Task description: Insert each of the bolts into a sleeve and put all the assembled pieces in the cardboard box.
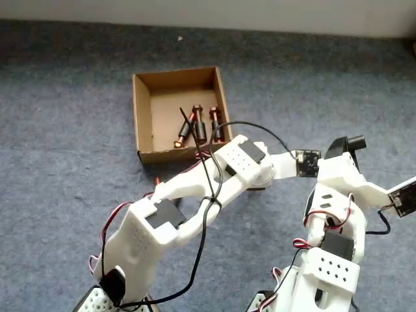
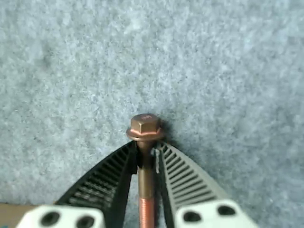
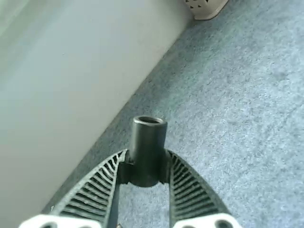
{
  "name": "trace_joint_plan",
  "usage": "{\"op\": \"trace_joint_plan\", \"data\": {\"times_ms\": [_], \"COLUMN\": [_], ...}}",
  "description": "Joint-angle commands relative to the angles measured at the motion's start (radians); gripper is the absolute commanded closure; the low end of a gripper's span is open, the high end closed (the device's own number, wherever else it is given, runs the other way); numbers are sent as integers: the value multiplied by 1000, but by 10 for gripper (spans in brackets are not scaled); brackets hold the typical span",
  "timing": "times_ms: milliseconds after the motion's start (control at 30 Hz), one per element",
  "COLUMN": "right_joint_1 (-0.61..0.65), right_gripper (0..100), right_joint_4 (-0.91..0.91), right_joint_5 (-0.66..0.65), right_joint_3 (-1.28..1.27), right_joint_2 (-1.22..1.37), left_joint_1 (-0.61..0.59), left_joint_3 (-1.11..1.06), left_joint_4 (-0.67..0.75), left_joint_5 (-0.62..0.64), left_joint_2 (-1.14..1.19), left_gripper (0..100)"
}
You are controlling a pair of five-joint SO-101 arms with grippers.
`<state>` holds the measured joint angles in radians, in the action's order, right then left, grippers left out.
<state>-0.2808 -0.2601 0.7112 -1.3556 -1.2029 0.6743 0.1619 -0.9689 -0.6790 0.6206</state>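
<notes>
Left gripper (image 2: 148, 148) pinches the bolt (image 2: 146, 128) behind its head; right gripper (image 3: 146, 160) clasps sleeve (image 3: 148, 140).

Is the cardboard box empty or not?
Not empty. The cardboard box has three bolts in sleeves lying on its floor, seen from the high view.

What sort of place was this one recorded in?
Probably an indoor robot practice setup rather than a workshop: grey-blue carpet covers the work surface, a plain pale wall runs along it, and a small cardboard box holds assembled pieces in front of two white arms.
</notes>
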Motion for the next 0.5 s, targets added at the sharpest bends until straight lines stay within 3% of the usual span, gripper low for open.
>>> {"op": "trace_joint_plan", "data": {"times_ms": [0, 233, 467], "right_joint_1": [-10, -12, -12], "right_gripper": [994, 994, 994], "right_joint_4": [21, 21, 21], "right_joint_5": [-2, -3, -3], "right_joint_3": [18, 18, 18], "right_joint_2": [-21, -21, -21], "left_joint_1": [-18, -30, -77], "left_joint_3": [30, 22, 19], "left_joint_4": [-6, -66, -95], "left_joint_5": [-2, 9, 198], "left_joint_2": [-5, -58, -220], "left_gripper": [993, 993, 993]}}
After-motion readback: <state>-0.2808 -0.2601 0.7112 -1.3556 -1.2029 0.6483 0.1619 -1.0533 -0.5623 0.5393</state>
